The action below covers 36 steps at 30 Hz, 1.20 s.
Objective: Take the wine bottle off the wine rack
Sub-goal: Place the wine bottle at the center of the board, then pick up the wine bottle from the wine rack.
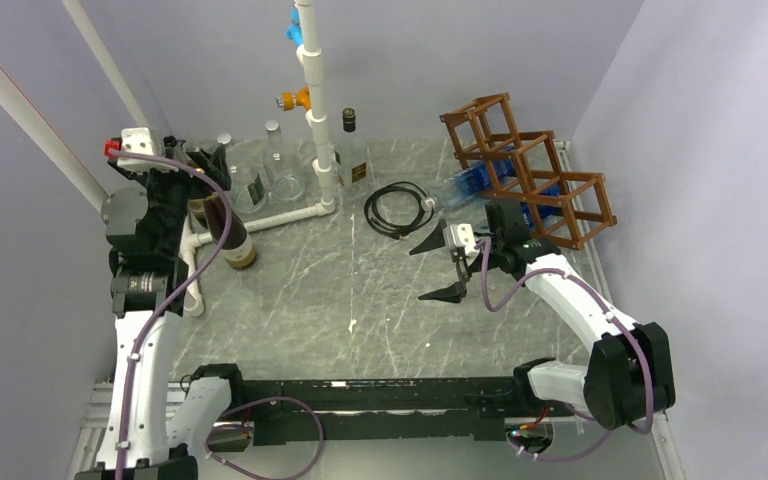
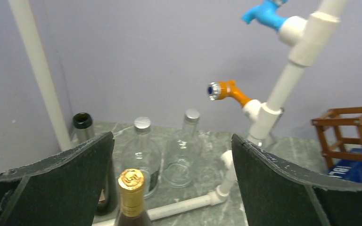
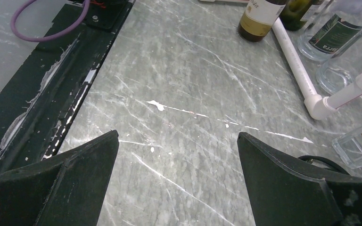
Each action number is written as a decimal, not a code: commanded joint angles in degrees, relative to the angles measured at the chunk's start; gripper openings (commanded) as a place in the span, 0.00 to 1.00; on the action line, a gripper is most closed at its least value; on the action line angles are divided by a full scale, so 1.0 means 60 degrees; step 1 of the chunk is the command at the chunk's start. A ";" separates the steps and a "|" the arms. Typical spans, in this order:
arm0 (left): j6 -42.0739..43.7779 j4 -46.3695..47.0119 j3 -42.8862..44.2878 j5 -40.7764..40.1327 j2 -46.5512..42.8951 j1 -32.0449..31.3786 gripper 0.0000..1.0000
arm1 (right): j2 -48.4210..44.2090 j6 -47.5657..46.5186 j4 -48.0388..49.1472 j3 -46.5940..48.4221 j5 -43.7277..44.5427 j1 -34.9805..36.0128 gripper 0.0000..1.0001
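Note:
A dark brown wine bottle with a cream label stands upright on the table at the left, off the rack. Its gold foil cap sits low between the fingers of my left gripper, which is open just above it without touching. The base of this bottle also shows at the top of the right wrist view. The reddish-brown wine rack stands at the back right, and a clear bottle with a blue label lies in it. My right gripper hangs open and empty over bare table in front of the rack.
Clear glass bottles and a dark open-necked bottle stand behind the wine bottle. A white pipe frame with orange and blue taps rises at the back centre. A black cable coil lies left of the rack.

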 commanded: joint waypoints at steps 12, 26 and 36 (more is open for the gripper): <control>-0.2509 0.0690 -0.0605 0.3123 -0.1355 -0.0339 1.00 | -0.0557 -0.0678 -0.0436 0.0443 -0.0324 -0.0735 1.00; -0.1591 0.0282 -0.0870 0.3667 -0.0921 -0.3056 0.99 | -0.1168 -0.0809 -0.2203 0.0932 -0.0843 -0.2783 1.00; -0.0163 -0.0529 -0.0933 0.3040 0.0189 -0.4445 1.00 | -0.1906 -0.0983 -0.3292 0.1057 -0.0563 -0.3958 1.00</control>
